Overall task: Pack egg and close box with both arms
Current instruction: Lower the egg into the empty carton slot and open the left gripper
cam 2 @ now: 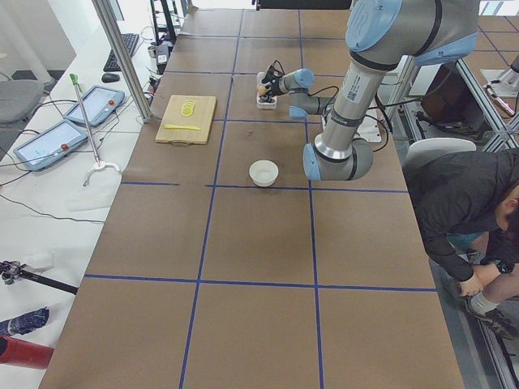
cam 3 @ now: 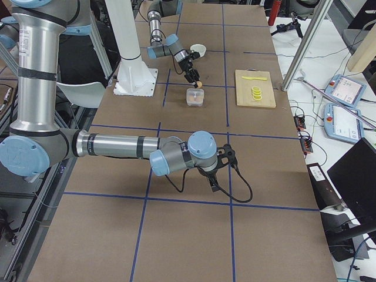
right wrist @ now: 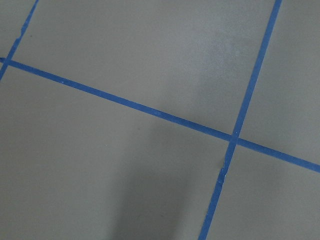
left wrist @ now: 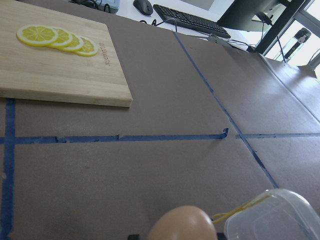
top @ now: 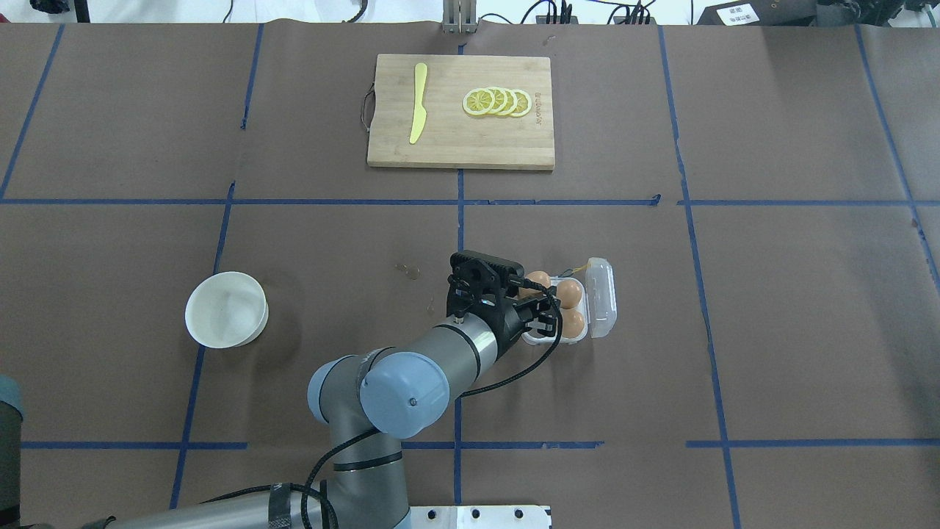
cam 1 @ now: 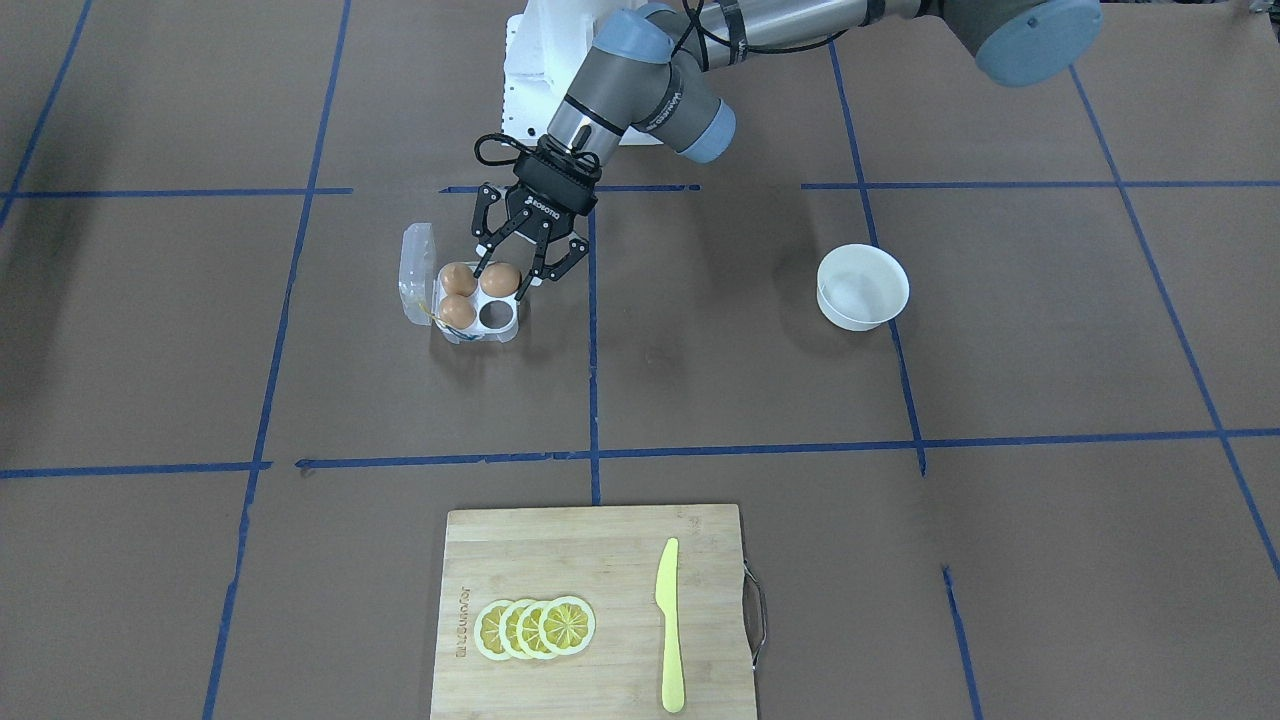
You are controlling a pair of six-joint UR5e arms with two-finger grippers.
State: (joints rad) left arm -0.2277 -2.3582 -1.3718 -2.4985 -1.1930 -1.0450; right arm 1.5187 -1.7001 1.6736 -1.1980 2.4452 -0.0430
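Note:
My left gripper [cam 1: 501, 283] is shut on the egg [cam 1: 499, 279] and holds it just above the box [cam 1: 482, 336], on the side nearest my left arm. The box's clear lid [cam 1: 417, 268] stands open on my right arm's side. Two other brown eggs [cam 1: 457, 311] sit in the cells next to the lid, and one cell [cam 1: 492, 315] shows empty. In the left wrist view the egg [left wrist: 182, 223] is at the bottom edge, beside the lid [left wrist: 272, 217]. My right gripper [cam 3: 213, 180] hangs low over bare table far from the box; I cannot tell whether it is open or shut.
A round white bowl [cam 1: 862, 287] stands on the table on my left arm's side. A wooden cutting board [cam 1: 590, 560] with lemon slices [cam 1: 535, 628] and a yellow knife [cam 1: 668, 625] lies at the far edge. A person [cam 2: 470, 211] bends down beside the table.

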